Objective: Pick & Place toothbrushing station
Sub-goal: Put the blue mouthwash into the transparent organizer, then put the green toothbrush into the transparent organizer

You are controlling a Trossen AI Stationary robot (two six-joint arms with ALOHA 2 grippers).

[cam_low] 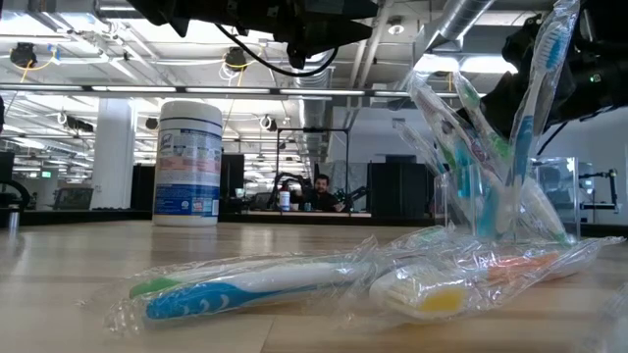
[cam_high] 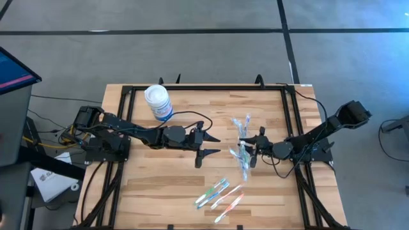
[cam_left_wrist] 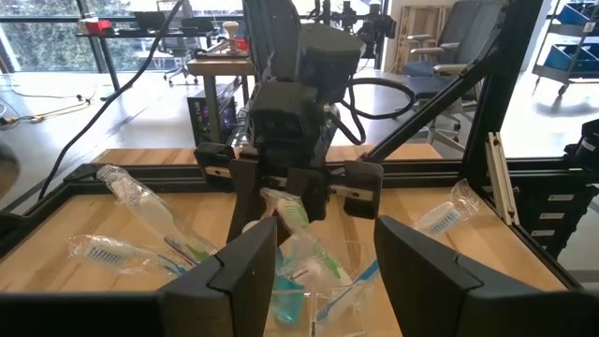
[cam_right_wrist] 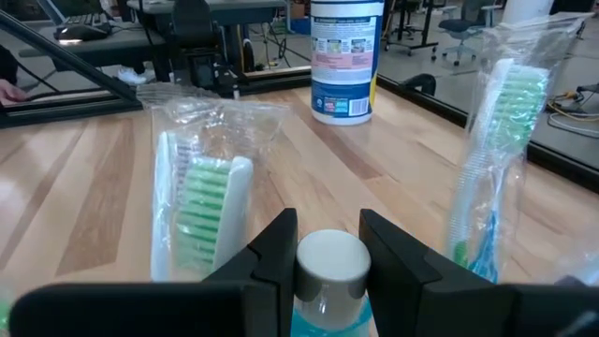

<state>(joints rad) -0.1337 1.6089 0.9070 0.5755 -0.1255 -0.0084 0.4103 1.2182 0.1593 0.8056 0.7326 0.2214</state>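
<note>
The right claw reaches in low from the desk's right edge, pinching a teal tube by its white cap among the upright toothbrushes. The left claw lies level mid-desk, fingers spread, facing it.

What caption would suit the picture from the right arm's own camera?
Right claw pinching a white-capped teal tube, flanked by green-bristled toothbrushes in clear wrappers, with a white blue-labelled canister on the wooden table beyond.
</note>
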